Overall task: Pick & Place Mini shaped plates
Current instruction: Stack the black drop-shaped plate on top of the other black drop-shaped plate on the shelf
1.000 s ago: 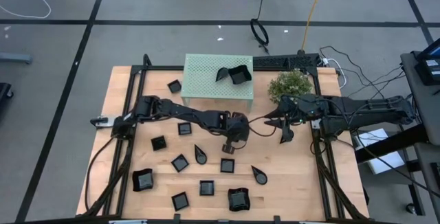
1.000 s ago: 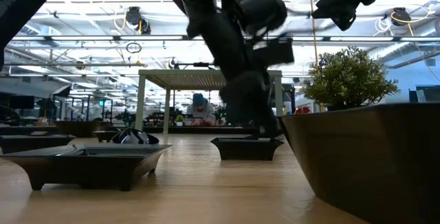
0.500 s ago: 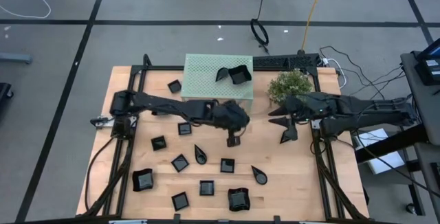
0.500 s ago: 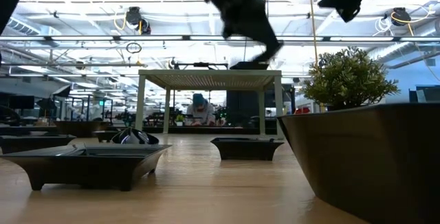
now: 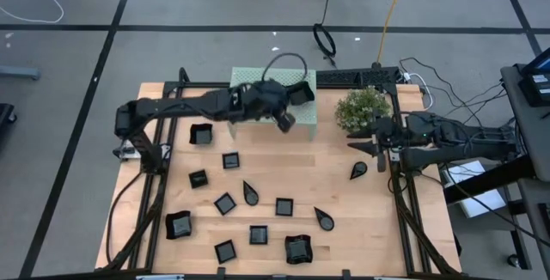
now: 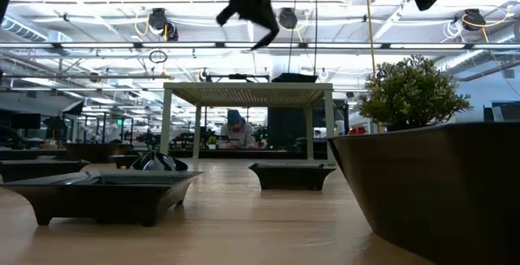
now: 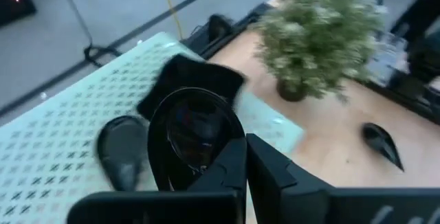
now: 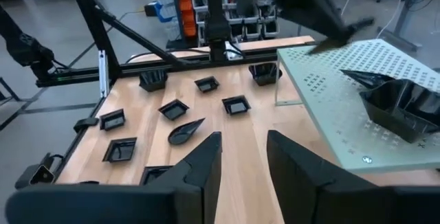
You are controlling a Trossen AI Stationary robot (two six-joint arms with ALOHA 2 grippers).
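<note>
The left gripper (image 5: 286, 118), fingers pinching a teardrop plate (image 7: 196, 138), hangs over the green stand (image 5: 249, 100), where two plates (image 5: 295, 92) sit. A dozen remain on the surface (image 5: 378, 228). The right gripper (image 5: 375, 147) waits, fingers spread.

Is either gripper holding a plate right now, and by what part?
The left gripper, over the green stand, is shut on the rim of a teardrop plate. The right gripper is open and empty.
</note>
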